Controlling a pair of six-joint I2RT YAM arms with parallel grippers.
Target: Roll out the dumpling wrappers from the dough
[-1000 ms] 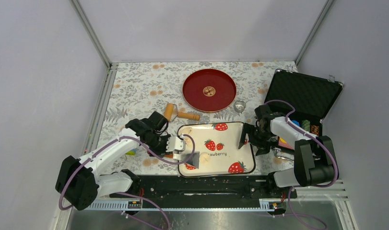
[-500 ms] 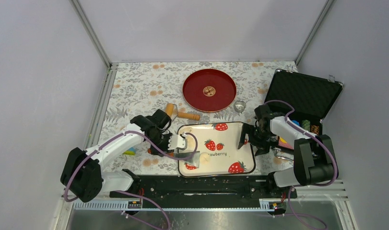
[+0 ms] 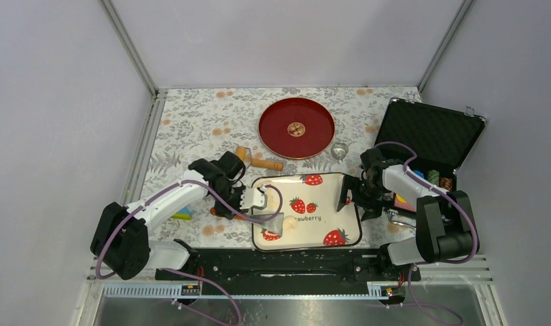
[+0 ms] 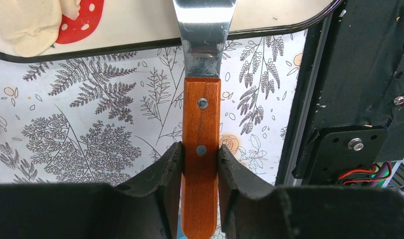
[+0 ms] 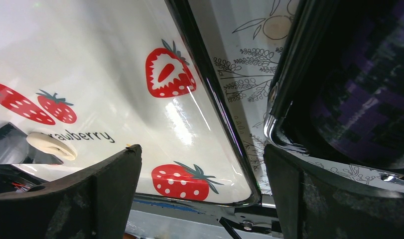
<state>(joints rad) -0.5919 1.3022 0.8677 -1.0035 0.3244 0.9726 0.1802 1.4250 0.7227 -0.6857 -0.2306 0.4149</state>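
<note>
My left gripper [image 4: 201, 149] is shut on the orange wooden handle of a metal-bladed scraper [image 4: 204, 35]. The blade reaches over the near left rim of the strawberry tray [image 3: 327, 209]. The dough [image 3: 291, 225] is a soft off-white lump lying on the tray just right of the blade; another piece, at the tray's back left corner, shows in the left wrist view, dough [image 4: 25, 25], and the lump also shows in the right wrist view, dough [image 5: 51, 144]. My right gripper [image 5: 202, 149] is open and straddles the tray's right rim [image 5: 224, 129], holding nothing. No dumpling wrappers are in view.
A tan wooden roller [image 3: 257, 160] lies behind the tray's left corner. Further back sit a red plate [image 3: 296, 128] and a small metal ring cutter [image 3: 339, 150]. An open black case [image 3: 429, 136] stands at the right, close to my right arm.
My left arm has shifted a little to the right, bringing the scraper blade closer to the dough. The right arm has not moved.
</note>
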